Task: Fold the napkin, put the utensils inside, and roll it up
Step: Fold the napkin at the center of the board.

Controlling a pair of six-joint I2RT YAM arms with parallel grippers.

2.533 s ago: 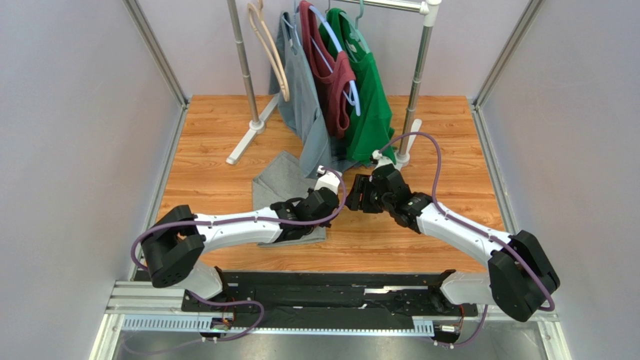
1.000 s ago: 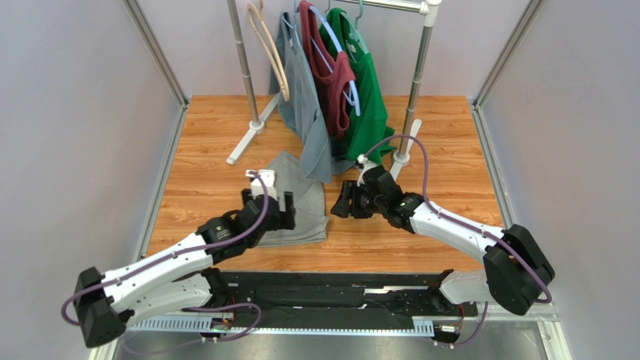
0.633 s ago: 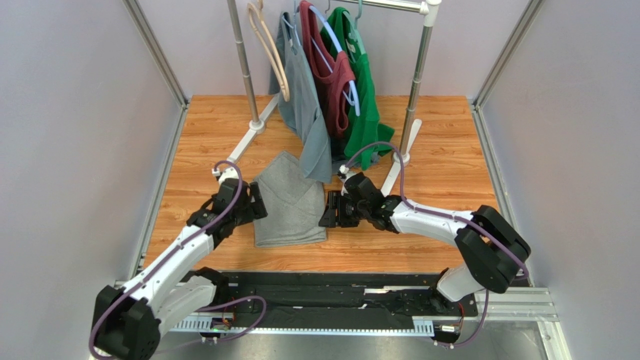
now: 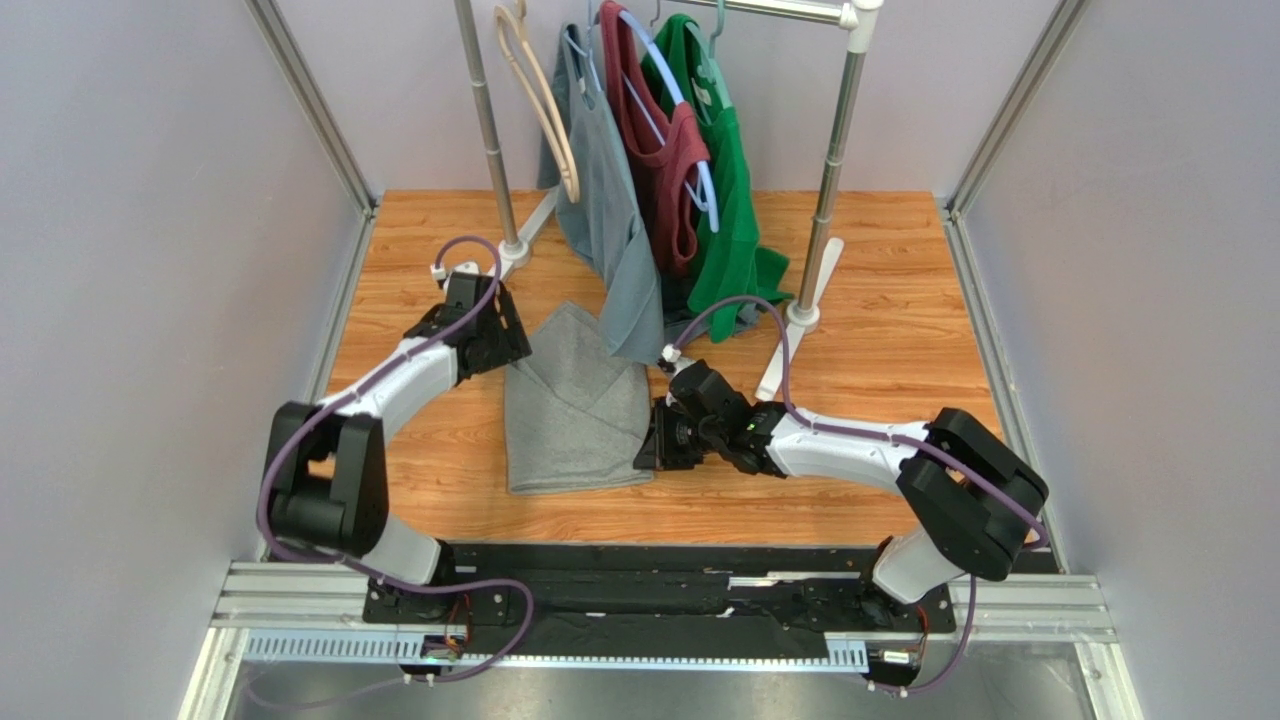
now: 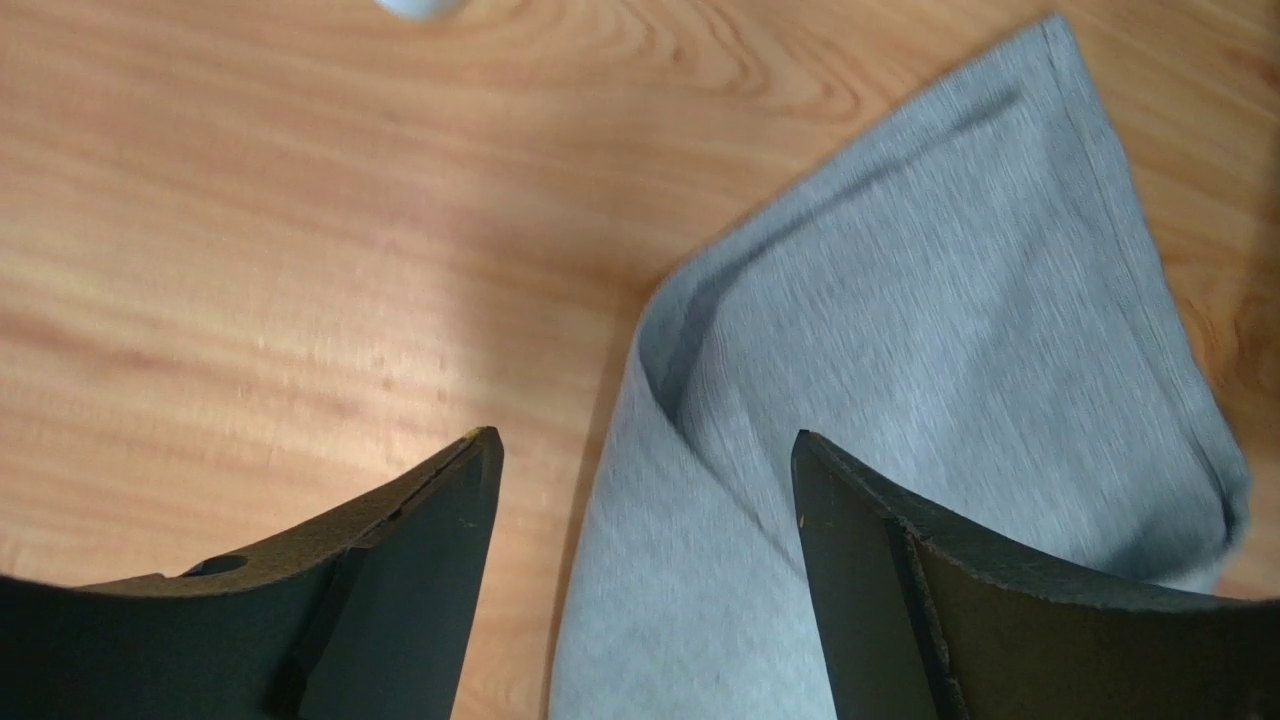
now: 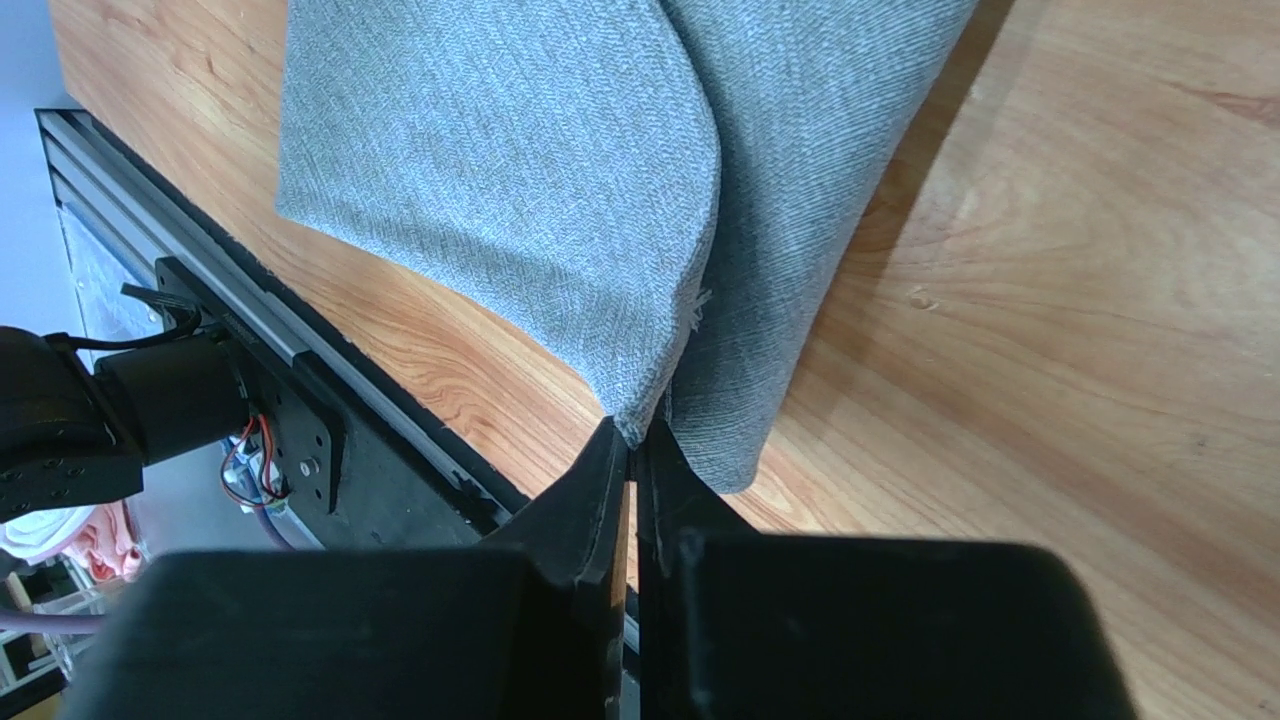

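The napkin (image 4: pixel 571 413) lies folded on the wooden table, a grey cloth with one flap lying over another. My left gripper (image 4: pixel 501 342) hovers open over its far left edge. In the left wrist view the cloth (image 5: pixel 932 300) runs between the spread fingers of that gripper (image 5: pixel 640 438), with nothing pinched. At the napkin's near right side, my right gripper (image 4: pixel 651 447) is shut on a corner. The right wrist view shows the top flap's corner (image 6: pixel 496 180) pinched at the tips of the gripper (image 6: pixel 634 435). The utensils are out of view.
A clothes rack (image 4: pixel 824 195) stands at the back with a grey shirt (image 4: pixel 601 180), a maroon top (image 4: pixel 661 150) and a green shirt (image 4: pixel 736 195) on hangers. Its white feet (image 4: pixel 489 285) rest near the left gripper and the right arm. A black rail (image 4: pixel 646 578) runs along the near edge.
The left arm swung left and away to the napkin's far left edge and opened. The right gripper moved left to the napkin's near right corner and shut on it.
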